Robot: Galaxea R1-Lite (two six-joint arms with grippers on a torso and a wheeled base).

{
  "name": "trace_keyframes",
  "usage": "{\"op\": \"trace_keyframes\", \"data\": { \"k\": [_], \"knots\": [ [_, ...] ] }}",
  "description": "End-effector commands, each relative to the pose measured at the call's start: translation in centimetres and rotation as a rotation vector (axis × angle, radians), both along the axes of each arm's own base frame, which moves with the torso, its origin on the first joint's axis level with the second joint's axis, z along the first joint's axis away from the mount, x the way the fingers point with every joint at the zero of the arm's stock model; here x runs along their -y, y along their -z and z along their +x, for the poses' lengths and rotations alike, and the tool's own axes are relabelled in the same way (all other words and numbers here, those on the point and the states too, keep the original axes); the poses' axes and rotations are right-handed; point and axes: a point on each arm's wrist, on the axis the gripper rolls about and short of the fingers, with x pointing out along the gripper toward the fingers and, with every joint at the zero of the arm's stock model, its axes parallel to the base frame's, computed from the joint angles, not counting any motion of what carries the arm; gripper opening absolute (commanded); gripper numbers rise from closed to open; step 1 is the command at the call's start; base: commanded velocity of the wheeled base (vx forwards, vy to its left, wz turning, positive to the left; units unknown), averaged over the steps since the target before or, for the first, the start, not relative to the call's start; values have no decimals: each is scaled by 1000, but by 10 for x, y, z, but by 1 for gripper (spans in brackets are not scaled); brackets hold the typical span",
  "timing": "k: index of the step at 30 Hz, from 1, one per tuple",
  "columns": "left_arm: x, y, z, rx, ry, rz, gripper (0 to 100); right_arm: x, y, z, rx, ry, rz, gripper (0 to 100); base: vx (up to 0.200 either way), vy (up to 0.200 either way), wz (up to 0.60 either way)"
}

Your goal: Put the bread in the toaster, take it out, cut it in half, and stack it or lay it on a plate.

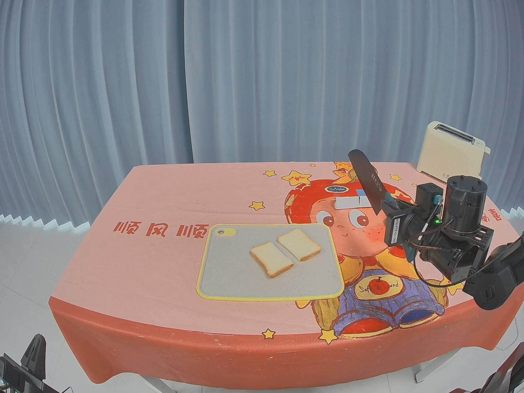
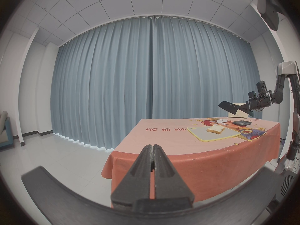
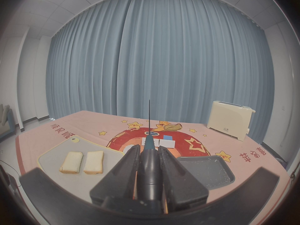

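While right claw (image 1: 388, 206) grips knife (image 1: 367, 178), board (image 1: 234, 274) holds two bread pieces (image 1: 272, 258).

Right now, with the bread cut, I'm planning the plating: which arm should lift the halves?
Probably left: the left fingers are empty, though off the table. The right fingers grip the knife and must park it first.

Confirm these quantities at your station. You have two bread pieces: the nearer piece (image 1: 271, 258) and the farther piece (image 1: 298, 244). You have one cutting board (image 1: 229, 279), one knife (image 1: 367, 180), one toaster (image 1: 450, 153) and one dark tray (image 3: 206, 172). You have one printed cloth (image 1: 164, 257). You have two grippers: the left gripper (image 2: 152, 147) and the right gripper (image 3: 148, 148). Small white and blue cards (image 1: 349, 202) lie on the cloth; you cannot establish their number.
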Motion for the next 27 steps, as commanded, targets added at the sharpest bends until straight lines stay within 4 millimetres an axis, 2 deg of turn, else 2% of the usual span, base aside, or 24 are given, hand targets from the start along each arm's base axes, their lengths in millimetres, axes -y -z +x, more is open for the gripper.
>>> {"op": "trace_keyframes", "data": {
  "k": [1,12,27],
  "knots": [
    [0,4,0,2,-1,0,0,3,8,6,-27,18,-14,0,0,0,0],
    [0,4,0,2,-1,0,0,3,19,19,-52,36,-7,0,0,0,0],
    [0,4,0,2,-1,0,0,9,25,20,-76,55,-21,0,0,0,0]
  ]
}}
